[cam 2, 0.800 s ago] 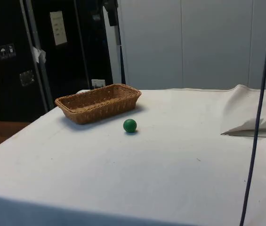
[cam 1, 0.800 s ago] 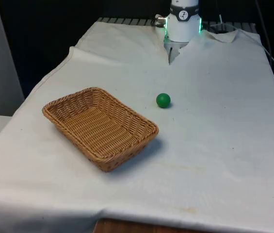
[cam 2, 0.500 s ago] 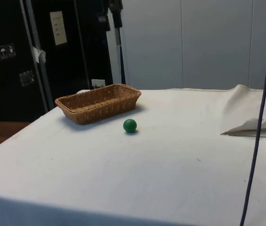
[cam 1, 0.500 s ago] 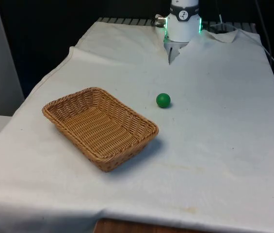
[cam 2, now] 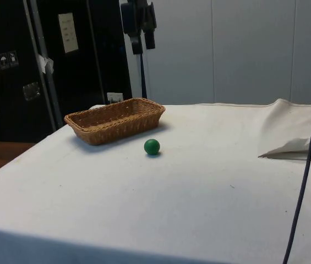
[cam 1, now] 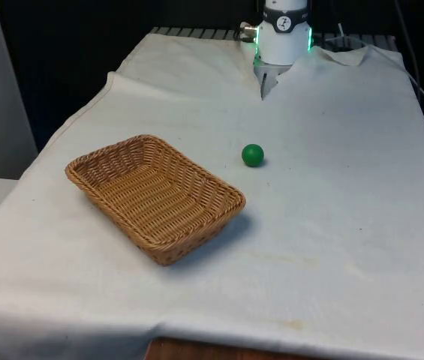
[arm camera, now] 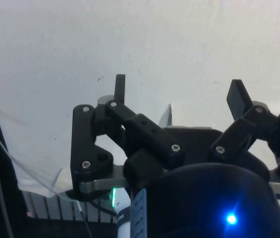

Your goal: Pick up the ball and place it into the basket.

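Front view: green ball [cam 1: 252, 155] rests on the white cloth [cam 1: 347, 210] covering the counter, just off the far-right corner of the wicker basket [cam 1: 154, 196], near it but not touching. The basket is rectangular, tan, open side up, set at an angle to the counter edge, nothing visible inside. It lies toward the front view's left; the ball is near the middle. The arm's white base [cam 1: 283, 34] stands at the far end of the counter, with the cloth bunched and folded around it.

Side view: ball [cam 2: 152, 146] on the cloth in front of the basket [cam 2: 115, 120], a short gap between them. Gripper [cam 2: 143, 34] hangs high above the counter, over the cloth, well apart from both ball and basket. Two dark fingers point downward. A raised fold of cloth [cam 2: 298, 135] sits at the side view's right. A dark cable [cam 2: 307, 165] crosses the foreground there.

Wrist view: gripper [arm camera: 178, 94] with its two black fingers [arm camera: 120, 88] spread wide, nothing between them. Bare white cloth [arm camera: 144, 44] lies beyond the fingertips.
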Action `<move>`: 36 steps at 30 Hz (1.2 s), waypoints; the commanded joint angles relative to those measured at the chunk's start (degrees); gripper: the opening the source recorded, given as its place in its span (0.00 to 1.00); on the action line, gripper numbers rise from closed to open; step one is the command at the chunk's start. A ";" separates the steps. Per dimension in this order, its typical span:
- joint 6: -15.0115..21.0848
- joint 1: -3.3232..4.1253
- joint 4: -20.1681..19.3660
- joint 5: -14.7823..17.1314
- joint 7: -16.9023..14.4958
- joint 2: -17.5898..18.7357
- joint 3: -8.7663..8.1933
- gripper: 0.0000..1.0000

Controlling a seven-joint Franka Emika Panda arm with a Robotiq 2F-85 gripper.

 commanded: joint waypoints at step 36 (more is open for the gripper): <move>23.66 -0.29 -11.52 6.65 -5.50 7.96 -0.46 1.00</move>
